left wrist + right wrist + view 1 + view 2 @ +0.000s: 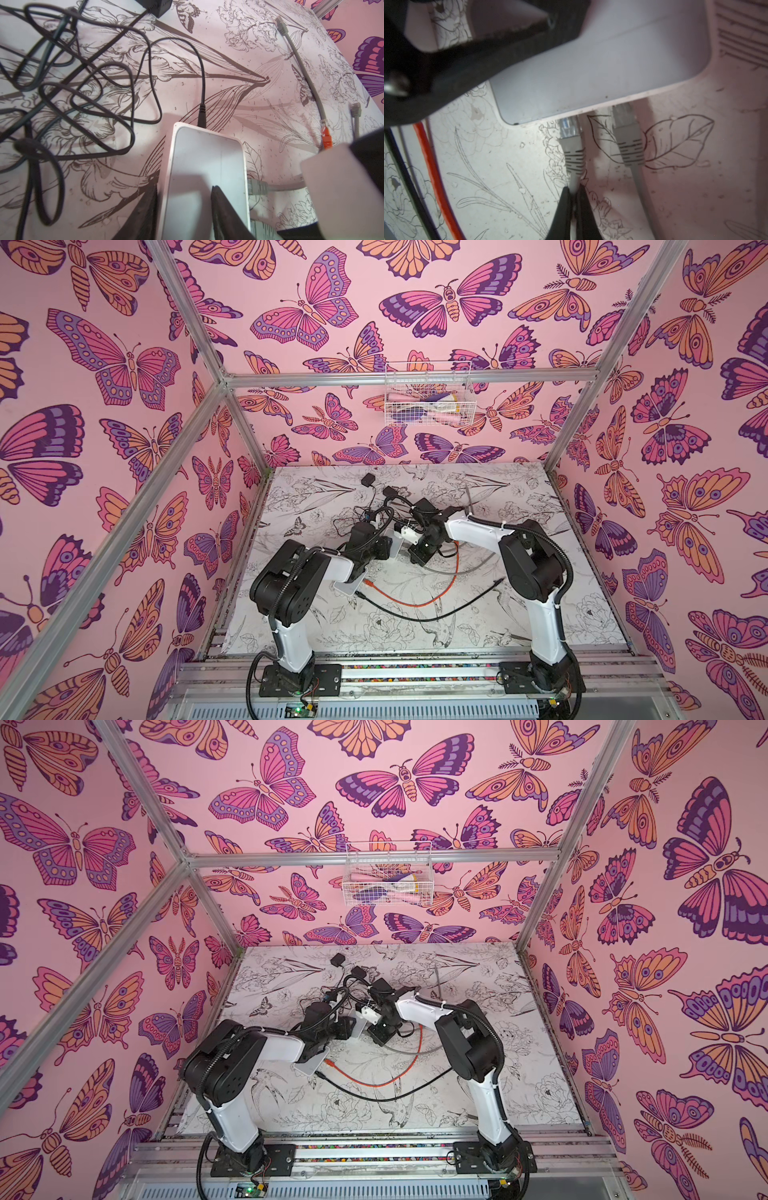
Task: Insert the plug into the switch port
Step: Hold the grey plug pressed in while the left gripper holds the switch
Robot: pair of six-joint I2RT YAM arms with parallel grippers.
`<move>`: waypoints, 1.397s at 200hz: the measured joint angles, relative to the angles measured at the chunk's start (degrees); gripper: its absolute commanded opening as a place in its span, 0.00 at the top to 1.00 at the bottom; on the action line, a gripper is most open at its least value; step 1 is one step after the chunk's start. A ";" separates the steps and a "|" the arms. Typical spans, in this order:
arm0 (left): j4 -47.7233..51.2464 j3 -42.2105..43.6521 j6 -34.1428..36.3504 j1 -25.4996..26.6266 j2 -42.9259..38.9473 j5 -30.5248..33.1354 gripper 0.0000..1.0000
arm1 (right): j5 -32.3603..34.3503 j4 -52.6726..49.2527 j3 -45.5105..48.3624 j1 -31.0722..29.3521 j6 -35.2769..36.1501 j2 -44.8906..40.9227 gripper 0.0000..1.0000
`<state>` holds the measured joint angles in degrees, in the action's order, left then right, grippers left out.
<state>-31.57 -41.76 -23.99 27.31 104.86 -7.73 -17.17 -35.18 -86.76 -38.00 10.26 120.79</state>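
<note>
The switch [207,162] is a flat white box lying on the table, with a black power lead in its far end. My left gripper [184,189] is closing on it, one finger along its side and one on its face. The plug [570,133] is grey with a clear tip that sits at the switch [591,68] edge. How far in it is I cannot tell. My right gripper [574,189] is shut on the grey cable just behind the plug's boot. A second grey plug [627,135] sits in the switch beside it. In both top views the grippers meet mid-table around the switch [397,543] [357,1025].
Tangled black leads and power adapters [386,506] lie behind the grippers. An orange cable [415,601] and a black cable [436,614] loop across the front. A white flat device [347,588] lies under the left forearm. A loose grey plug [281,25] rests further back.
</note>
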 measured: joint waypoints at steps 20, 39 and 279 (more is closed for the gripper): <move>-0.09 0.00 0.46 0.11 0.00 0.26 0.58 | 0.00 -1.09 -0.92 0.00 0.02 0.50 1.00; -0.13 0.00 0.81 0.13 0.00 0.28 0.58 | -0.02 -2.47 -2.27 0.02 0.02 1.22 1.00; 8.94 -2.36 4.07 -1.18 -2.25 -3.63 0.58 | 4.48 1.62 1.84 0.13 4.39 -1.44 0.87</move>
<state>-22.63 -44.12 -19.92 26.13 102.61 -11.35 -12.69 -33.56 -84.93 -37.87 14.66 119.35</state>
